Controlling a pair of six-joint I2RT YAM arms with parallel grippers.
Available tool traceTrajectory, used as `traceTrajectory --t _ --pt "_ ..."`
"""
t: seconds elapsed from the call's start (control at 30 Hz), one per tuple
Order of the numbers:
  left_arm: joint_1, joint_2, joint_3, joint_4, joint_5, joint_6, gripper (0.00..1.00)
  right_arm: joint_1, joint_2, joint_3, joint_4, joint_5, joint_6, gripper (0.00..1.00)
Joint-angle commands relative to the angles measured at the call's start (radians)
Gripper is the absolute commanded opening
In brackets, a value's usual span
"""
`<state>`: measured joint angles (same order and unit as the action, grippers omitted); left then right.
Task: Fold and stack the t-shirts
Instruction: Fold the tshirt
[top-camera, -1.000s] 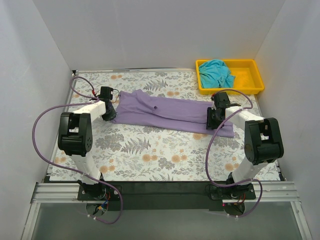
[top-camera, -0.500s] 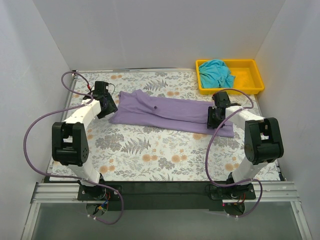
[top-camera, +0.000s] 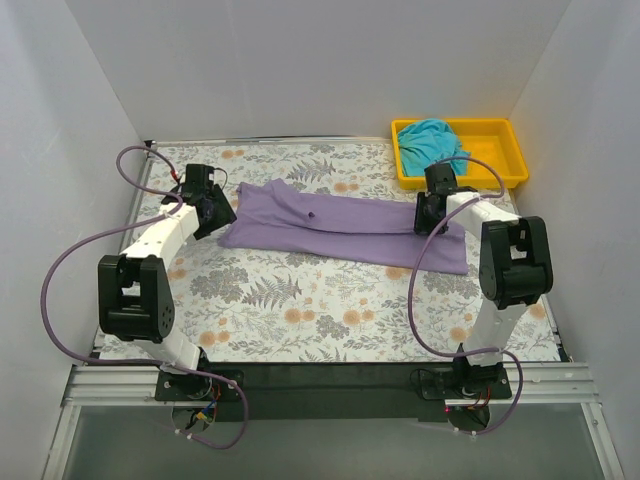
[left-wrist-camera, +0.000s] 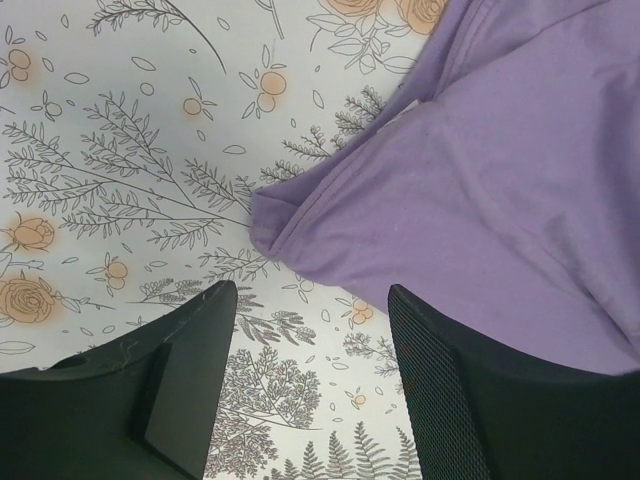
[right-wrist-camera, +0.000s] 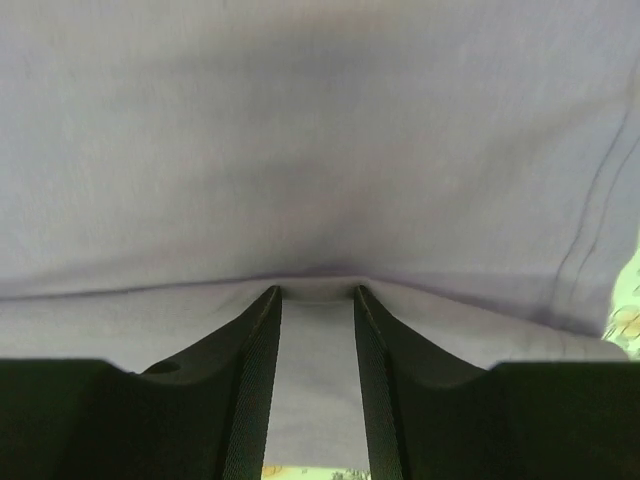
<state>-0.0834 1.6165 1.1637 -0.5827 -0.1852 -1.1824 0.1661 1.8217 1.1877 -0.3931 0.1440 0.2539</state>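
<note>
R pincer (right-wrist-camera: 316, 293) part open against lavender shirt (right-wrist-camera: 320, 130) fold, cloth across bkgd

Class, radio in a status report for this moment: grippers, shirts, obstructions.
Left gripper open, empty, beside purple shirt. Right gripper part open against that shirt. Teal shirt in tray. No obstruction seen.
</note>
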Motion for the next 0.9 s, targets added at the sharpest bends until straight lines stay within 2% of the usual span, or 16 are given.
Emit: traceTrajectory --t 0.0,0.13,0.3,0.63,0.87 --pt "-0.004 -0.076 -0.016 0.010 0.033 0.007 0.58 -0.023 0.036 0.104 0.023 0.046 -0.018 0.36" --pt "-0.015 -0.084 -0.024 0.015 0.064 0.007 0.58 -0.065 0.083 0.174 0.017 0.034 -0.015 0.36" --pt "-0.047 -0.078 0.002 0.030 0.102 -0.006 0.58 -0.069 0.015 0.170 0.008 -0.004 -0.025 0.37" --pt "-0.105 0.083 0.102 0.076 0.168 -0.055 0.58 -0.094 -0.209 -0.143 0.002 -0.093 0.039 0.38" --pt "-0.107 0.238 0.165 0.121 0.182 -0.049 0.58 -0.155 -0.252 -0.270 0.040 -0.101 0.073 0.39"
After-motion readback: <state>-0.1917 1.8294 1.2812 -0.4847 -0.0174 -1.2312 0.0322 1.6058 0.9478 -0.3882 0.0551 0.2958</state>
